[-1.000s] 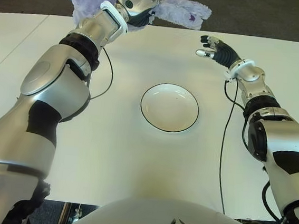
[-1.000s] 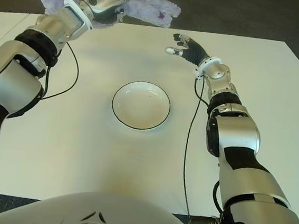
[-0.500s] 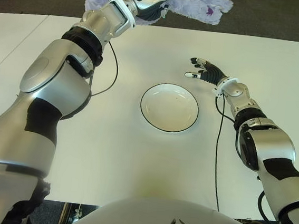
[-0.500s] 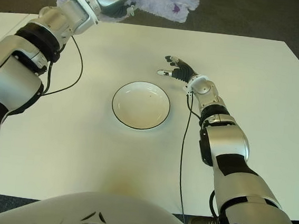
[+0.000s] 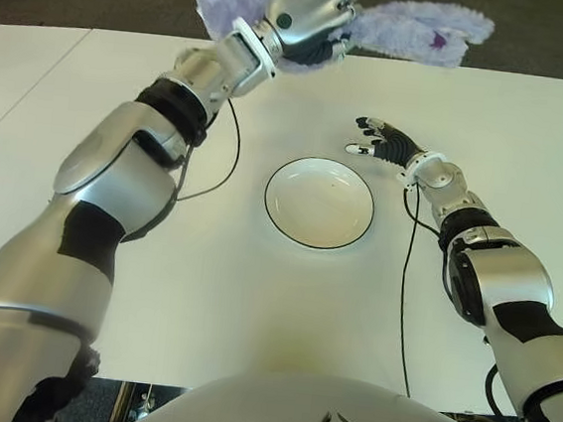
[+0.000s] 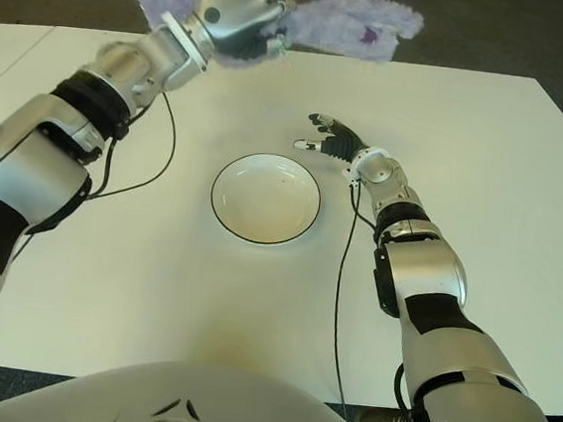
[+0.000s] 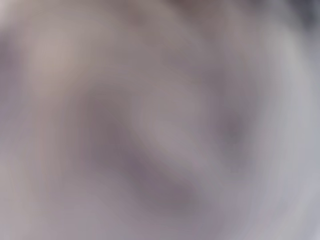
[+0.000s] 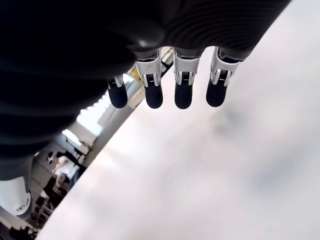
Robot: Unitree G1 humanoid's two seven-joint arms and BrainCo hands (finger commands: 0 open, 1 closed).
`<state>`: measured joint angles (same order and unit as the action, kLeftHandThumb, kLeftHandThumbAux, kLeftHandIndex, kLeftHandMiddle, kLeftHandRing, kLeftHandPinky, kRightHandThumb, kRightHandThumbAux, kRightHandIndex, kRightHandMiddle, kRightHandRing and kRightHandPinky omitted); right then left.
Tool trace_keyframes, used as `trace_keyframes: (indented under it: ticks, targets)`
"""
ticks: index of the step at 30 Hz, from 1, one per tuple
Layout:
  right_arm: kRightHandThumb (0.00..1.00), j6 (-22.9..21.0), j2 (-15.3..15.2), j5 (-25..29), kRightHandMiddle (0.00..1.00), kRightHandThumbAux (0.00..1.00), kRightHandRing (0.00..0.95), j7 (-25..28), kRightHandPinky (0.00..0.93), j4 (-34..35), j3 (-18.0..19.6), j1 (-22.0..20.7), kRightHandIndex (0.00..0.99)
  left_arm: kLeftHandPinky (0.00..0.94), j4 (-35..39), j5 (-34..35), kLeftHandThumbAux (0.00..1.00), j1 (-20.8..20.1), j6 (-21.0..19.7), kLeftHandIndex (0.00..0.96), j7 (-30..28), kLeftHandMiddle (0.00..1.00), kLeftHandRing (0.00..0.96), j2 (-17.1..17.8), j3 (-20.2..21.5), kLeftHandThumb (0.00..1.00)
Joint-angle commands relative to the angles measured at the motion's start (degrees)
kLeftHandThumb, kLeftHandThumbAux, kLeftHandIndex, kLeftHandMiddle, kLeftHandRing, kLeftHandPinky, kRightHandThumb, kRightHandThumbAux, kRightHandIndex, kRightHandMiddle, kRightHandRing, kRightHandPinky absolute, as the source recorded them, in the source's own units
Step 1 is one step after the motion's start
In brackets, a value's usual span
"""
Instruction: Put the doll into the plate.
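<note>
The left hand (image 5: 308, 14) grips the purple plush doll (image 5: 409, 29) aloft over the table's far edge; the white plate (image 5: 319, 203) lies nearer, slightly right. The right hand (image 5: 386, 141), fingers loose and empty, hovers just right of the plate.

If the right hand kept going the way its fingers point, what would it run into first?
Probably nothing: the open right hand points past the far side of the round white black-rimmed plate, across bare white table. Depth is uncertain.

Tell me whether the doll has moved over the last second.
Yes. Held in the left hand, the doll has swung toward the robot's right along the table's far edge, not yet over the plate.
</note>
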<state>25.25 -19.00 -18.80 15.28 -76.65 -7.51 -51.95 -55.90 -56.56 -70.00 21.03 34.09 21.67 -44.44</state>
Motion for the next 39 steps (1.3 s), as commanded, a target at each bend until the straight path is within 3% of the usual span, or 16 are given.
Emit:
trace_keyframes:
  ticks: [1, 10, 17, 30, 35, 39]
  targets:
    - [0.122, -0.5, 0.6, 0.1, 0.061, 0.527, 0.049, 0.3, 0.044, -0.6, 0.2, 1.2, 0.042, 0.859, 2.1, 2.0, 0.695, 2.3, 1.3, 0.441, -3.1, 0.821, 0.829, -1.8, 1.7, 0.745]
    - [0.124, -1.4, 0.8, -1.5, 0.051, 0.521, 0.043, -0.1, 0.052, -0.8, -1.4, 1.6, 0.032, 0.846, 7.4, 2.2, 0.695, 5.2, 2.0, 0.441, -4.8, 0.818, 0.824, -4.8, 2.9, 0.744]
    - [0.123, -1.5, 0.4, -3.3, 0.035, 0.509, 0.028, -1.1, 0.017, -0.5, -3.4, 1.7, 0.0, 0.85, 12.7, 1.3, 0.697, 8.5, 1.1, 0.441, -7.3, 0.816, 0.821, -4.3, 3.3, 0.739]
    - [0.093, -2.0, 0.6, -2.6, 0.009, 0.463, 0.0, -3.1, 0.01, -0.5, -2.9, 1.9, 0.0, 0.855, 18.2, 1.6, 0.699, 13.5, -1.2, 0.441, -13.0, 0.819, 0.825, -4.1, 4.6, 0.731]
    - [0.074, -1.7, 0.4, -4.0, 0.022, 0.557, 0.01, -5.1, 0.021, -0.5, -4.1, 2.3, 0.0, 0.831, 25.4, 2.1, 0.7, 18.6, -3.0, 0.44, -15.9, 0.812, 0.814, -3.6, 5.4, 0.723]
    - [0.087, -1.0, 0.6, -3.6, 0.058, 0.608, 0.061, -4.9, 0.101, -0.4, -3.8, 2.5, 0.016, 0.807, 28.8, 2.4, 0.702, 21.0, -3.8, 0.44, -18.5, 0.804, 0.802, -3.4, 6.4, 0.717]
